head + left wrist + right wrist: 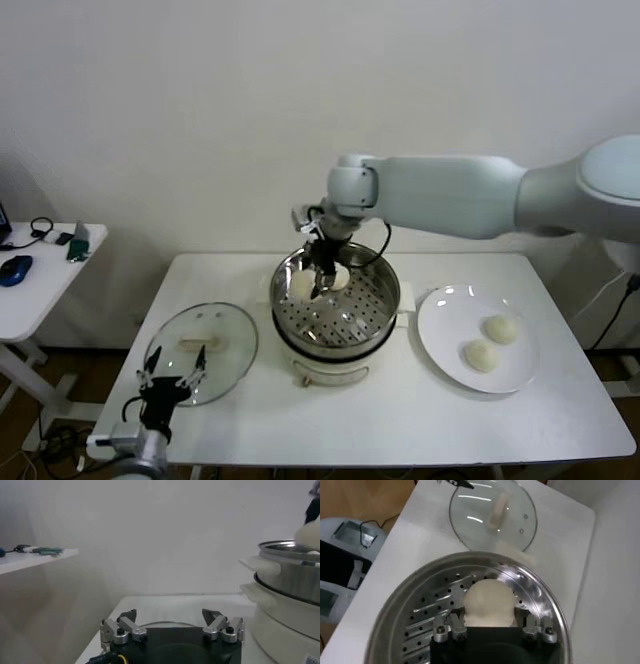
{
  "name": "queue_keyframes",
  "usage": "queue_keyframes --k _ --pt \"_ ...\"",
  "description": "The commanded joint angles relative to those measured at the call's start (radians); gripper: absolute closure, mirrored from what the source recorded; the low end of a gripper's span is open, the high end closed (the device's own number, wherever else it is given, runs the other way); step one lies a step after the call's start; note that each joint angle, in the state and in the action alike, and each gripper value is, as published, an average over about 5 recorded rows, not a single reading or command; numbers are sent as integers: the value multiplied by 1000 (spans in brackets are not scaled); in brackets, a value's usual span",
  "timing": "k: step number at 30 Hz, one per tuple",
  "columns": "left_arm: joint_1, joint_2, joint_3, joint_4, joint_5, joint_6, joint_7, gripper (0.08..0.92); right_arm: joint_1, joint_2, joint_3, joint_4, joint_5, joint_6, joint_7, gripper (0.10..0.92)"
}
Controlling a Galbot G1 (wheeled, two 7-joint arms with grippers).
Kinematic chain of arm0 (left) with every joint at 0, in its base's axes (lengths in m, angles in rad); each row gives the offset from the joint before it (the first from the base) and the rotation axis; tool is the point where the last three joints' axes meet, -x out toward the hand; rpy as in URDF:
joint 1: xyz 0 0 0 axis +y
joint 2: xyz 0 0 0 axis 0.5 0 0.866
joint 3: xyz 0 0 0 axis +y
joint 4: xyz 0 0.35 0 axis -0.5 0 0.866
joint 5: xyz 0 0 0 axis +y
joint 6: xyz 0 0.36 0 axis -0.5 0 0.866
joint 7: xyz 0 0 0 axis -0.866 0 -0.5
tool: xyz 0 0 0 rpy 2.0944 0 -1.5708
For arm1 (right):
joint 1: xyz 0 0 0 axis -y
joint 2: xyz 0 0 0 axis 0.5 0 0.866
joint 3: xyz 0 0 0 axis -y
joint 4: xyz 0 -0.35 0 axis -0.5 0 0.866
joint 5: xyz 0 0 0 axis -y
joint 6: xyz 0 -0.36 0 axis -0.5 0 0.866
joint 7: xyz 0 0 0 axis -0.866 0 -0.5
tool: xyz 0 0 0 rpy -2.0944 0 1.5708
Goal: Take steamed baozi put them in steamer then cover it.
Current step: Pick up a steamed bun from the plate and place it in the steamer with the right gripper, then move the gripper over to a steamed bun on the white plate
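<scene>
The steamer (pixel 345 318) stands at the table's middle on its white cooker base. My right gripper (pixel 321 283) is over it. In the right wrist view the right gripper (pixel 490 621) is shut on one baozi (pixel 488 601), well above the perforated floor of the steamer (pixel 420 625). The head view shows two baozi at the steamer, one on each side of the fingers (pixel 302 286) (pixel 341 277). Two more baozi (pixel 500 328) (pixel 482 355) lie on the white plate (pixel 440 330). The glass cover (pixel 215 330) lies flat left of the steamer. My left gripper (pixel 172 372) is open over its near edge.
A white side table (pixel 40 280) with a mouse and cables stands at the far left. In the left wrist view the left gripper (pixel 171 616) is open, with the cover's rim (pixel 165 624) behind it and the steamer's wall (pixel 290 575) close by.
</scene>
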Motion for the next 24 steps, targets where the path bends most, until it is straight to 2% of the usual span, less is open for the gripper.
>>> queue_keyframes --k 1,8,15,20,24 --pt "-1 -2 -2 2 -2 -1 0 177 -105 63 8 -91 -104 -4 15 355" --pt "-1 -3 -1 5 -2 -3 0 177 -126 67 19 -109 -111 -1 25 350" --pt "-2 -9 -1 -3 0 2 1 177 -105 24 58 -76 -91 20 24 220" --pt "-4 -9 3 -9 4 8 5 177 -10 -87 48 -14 -78 67 -46 203" --pt "-8 -5 7 -11 7 13 6 177 116 -245 -5 56 -29 105 -135 202"
